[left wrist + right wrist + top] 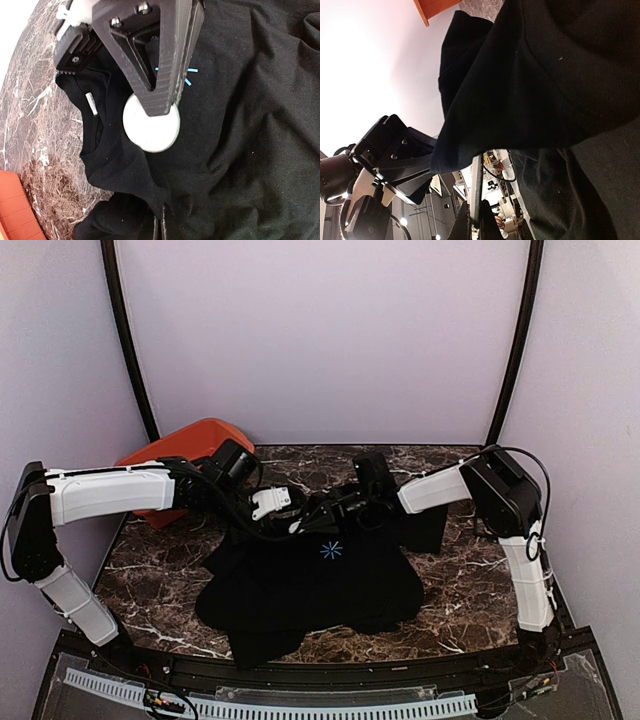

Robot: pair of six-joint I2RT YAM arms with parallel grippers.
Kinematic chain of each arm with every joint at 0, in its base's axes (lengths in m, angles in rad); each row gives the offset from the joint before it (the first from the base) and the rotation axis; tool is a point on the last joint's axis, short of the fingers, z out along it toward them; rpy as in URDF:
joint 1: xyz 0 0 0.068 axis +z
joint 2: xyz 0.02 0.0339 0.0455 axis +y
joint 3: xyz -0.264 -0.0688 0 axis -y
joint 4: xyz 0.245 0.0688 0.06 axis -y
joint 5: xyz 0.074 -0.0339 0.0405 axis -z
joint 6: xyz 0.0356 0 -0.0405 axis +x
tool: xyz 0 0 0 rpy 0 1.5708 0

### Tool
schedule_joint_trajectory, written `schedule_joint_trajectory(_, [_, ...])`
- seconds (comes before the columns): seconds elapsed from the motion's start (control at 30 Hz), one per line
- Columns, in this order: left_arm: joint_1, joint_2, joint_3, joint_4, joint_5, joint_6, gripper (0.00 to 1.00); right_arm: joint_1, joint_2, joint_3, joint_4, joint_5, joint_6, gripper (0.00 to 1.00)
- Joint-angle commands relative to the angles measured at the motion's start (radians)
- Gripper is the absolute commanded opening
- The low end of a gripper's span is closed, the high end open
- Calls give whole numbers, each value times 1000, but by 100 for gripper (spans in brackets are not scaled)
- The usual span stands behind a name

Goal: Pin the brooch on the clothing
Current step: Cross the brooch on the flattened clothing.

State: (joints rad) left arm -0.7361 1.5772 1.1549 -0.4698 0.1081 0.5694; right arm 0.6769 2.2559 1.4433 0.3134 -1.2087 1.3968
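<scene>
Surface: dark veined marble table (pixel 150 565), enclosed by pale lilac walls (pixel 320 340).
Clothing: one black T-shirt (pixel 300 585) lying mid-table, rumpled, chest side up, its neck end toward the rear wall.
Print: one light-blue starburst print (pixel 331 550) on the chest, partly hidden behind the right fingers in the left wrist view.
Brooch: one pale round disc (pixel 150 132), seen in the left wrist view, where it looks greyish-white. Its upper part is under the fingertips and the rest shows below them. It lies against the black cloth just beside the collar opening and near the print.
Left gripper: left gripper (pixel 161 105) has its jaws closed, pinching a raised fold of the clothing.
Right gripper: right gripper (pixel 476 167) has its jaws closed on the edge of the brooch, with cloth draped above its tips.
Grippers, count: two, meeting over the neck end of the shirt.
Other item: one orange object (pixel 185 445) at the left rear of the table, apart from the shirt.
</scene>
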Motion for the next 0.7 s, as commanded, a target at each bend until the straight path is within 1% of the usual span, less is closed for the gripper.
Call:
schedule_joint_trajectory(0.0, [-11,11,-9,-43,-25,16,1,-10,-43,-13,20,-11,-8,0])
schedule_joint_trajectory(0.2, [-27,14,-12,-44,-37,27,1,-7,-24,33,-113,4,-94,0])
schedule_joint_trajectory(0.67, [-43,14,-14,-42,-38,33,1,10,-3,67,-167,9,-126,0])
